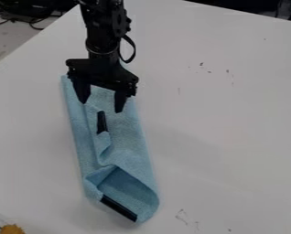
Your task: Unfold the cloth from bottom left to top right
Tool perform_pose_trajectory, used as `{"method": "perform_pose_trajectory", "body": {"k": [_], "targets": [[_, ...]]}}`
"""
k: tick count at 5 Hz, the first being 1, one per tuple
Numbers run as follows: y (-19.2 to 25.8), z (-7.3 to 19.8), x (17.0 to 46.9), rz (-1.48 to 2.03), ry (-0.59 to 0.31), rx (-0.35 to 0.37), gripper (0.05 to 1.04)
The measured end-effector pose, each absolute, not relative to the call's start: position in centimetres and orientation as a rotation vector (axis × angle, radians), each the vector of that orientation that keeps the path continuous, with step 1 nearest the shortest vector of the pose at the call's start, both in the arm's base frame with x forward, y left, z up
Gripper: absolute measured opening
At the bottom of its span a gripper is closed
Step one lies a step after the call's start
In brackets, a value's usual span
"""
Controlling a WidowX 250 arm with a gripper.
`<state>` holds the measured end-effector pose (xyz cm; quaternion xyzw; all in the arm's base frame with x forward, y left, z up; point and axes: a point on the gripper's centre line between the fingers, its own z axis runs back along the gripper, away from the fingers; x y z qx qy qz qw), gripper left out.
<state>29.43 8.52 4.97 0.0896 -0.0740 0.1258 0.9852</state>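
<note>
The gripper (101,106) hangs over the upper part of the blue cloth (131,140), its two fingers spread wide and pointing down, with no cloth seen between them. The cloth lies folded in a long strip, from below the arm down to the lower middle. Its lower end is folded over, with an open pocket-like fold there. A black strip (118,208) shows along the bottom edge, and a shorter black piece (102,122) lies on the cloth just below the gripper. Whether the fingertips touch the cloth cannot be told.
The white table (227,132) spreads around the cloth, with a few dark marks on it. A yellow-orange object (12,229) stands at the bottom left corner. Dark cables (35,22) lie beyond the table's edge at the upper left.
</note>
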Motion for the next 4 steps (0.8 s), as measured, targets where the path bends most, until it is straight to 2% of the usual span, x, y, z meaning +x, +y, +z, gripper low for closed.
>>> {"method": "perform_pose_trajectory", "body": {"k": [1,2,3,4], "targets": [[9.3,4.1,29.2,0.271,-0.134,0.162,0.949],[9.0,3.0,29.2,0.253,-0.101,0.139,0.809],[9.1,2.6,29.7,0.245,-0.09,0.121,0.755],[8.8,1.5,29.5,0.233,-0.063,0.101,0.642]]}}
